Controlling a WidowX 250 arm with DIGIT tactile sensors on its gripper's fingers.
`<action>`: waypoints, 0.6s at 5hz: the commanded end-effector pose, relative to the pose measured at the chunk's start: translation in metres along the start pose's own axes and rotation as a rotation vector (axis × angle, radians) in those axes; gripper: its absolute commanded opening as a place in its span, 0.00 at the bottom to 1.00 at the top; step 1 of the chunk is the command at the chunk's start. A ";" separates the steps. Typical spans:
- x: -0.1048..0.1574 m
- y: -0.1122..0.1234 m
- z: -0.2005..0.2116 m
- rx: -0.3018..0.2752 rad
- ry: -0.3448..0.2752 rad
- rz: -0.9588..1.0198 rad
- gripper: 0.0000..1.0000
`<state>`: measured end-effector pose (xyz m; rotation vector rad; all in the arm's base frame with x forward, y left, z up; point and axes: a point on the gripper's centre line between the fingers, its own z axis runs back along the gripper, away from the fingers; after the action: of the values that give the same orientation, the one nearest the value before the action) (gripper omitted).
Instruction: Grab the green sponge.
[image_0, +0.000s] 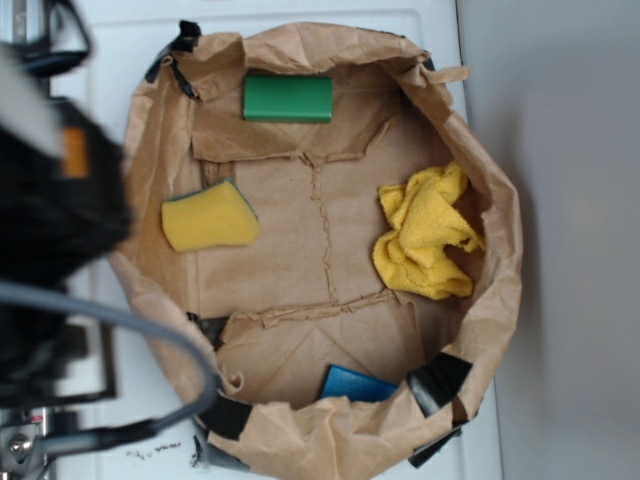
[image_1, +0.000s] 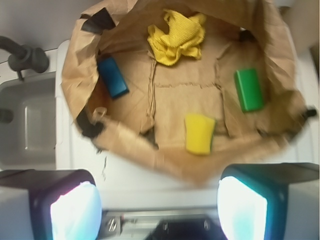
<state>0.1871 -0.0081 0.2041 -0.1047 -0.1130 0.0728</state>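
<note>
Looking down from the exterior view, a crumpled brown paper bag (image_0: 300, 440), opened flat into a shallow basin, fills most of the frame. The green rectangular sponge (image_0: 288, 98) lies flat at twelve o'clock inside it, clear of everything else. A yellow sponge with a thin green backing (image_0: 208, 217) sits at nine o'clock, a bunched yellow cloth (image_0: 425, 235) at three o'clock, and a blue block (image_0: 357, 384) at six o'clock is half hidden by the bag's folded rim. The robot arm (image_0: 50, 200) is a dark, blurred mass along the left edge; the fingers cannot be made out here.

In the wrist view the gripper (image_1: 159, 210) shows as two pale, glaring pads at the bottom corners, set wide apart with nothing between them, both cut off by the frame. The green sponge sits at three o'clock in the bag, well apart from the fingers. A grey sink basin (image_1: 25, 125) is partly visible at nine o'clock.
</note>
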 end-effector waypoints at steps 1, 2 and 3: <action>0.005 0.005 0.004 0.004 -0.026 0.016 1.00; 0.005 0.005 0.004 0.004 -0.026 0.016 1.00; 0.024 0.021 -0.029 0.031 -0.034 0.056 1.00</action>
<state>0.2117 0.0069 0.1645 -0.0783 -0.1017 0.1167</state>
